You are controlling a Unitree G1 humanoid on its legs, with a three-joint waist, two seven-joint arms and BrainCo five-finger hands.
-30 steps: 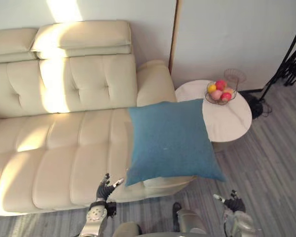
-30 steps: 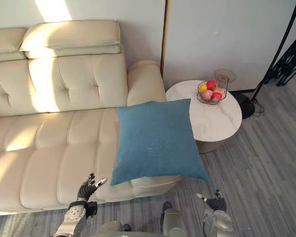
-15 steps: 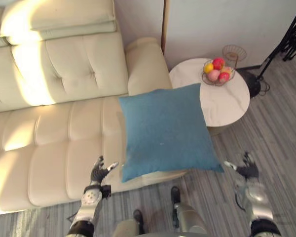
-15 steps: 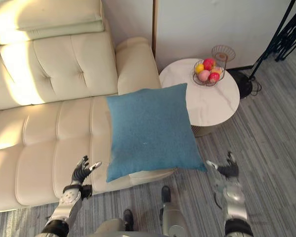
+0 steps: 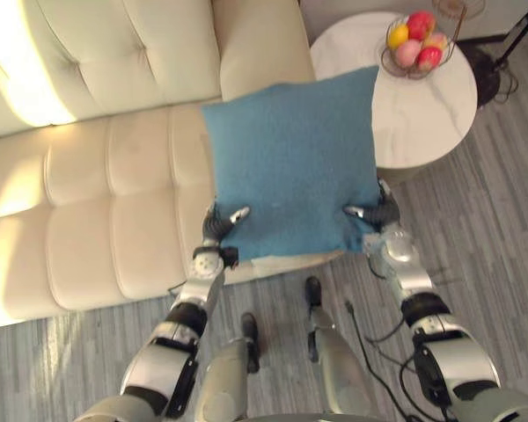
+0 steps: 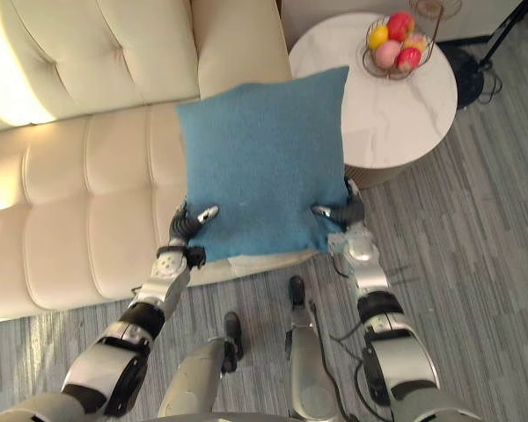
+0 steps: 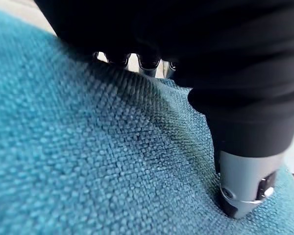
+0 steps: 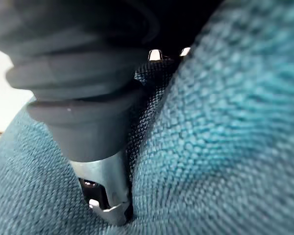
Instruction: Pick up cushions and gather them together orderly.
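- The cushion [image 5: 290, 158] lies flat, face up, on the right end of the sofa [image 5: 88, 202]. Its near edge pokes out past the seat front, and its far-right corner reaches toward the round worktop [image 5: 422, 114].
- The left robot hand [image 5: 218, 230] is at the near-left corner and the right robot hand [image 5: 380, 215] at the near-right corner. Both touch the cloth.
- Honestly I can't tell from the wrist views whether either one is clamped on or just resting against the fabric.
- Direction-wise it's pretty much square, so there's no real long axis. The side edges run near-to-far, twisted a bit so the far edge slants up toward the right.
- What could go wrong, imo: with only the two near corners held, the soft middle would sag and a corner could slide out, dumping it on the floor [image 5: 502, 246].
- If one side lifts before the other, the cushion would swing.
- That far-right corner sits close to the fruit basket [image 5: 414, 48], so a sloppy pull or swing that way might clip it.
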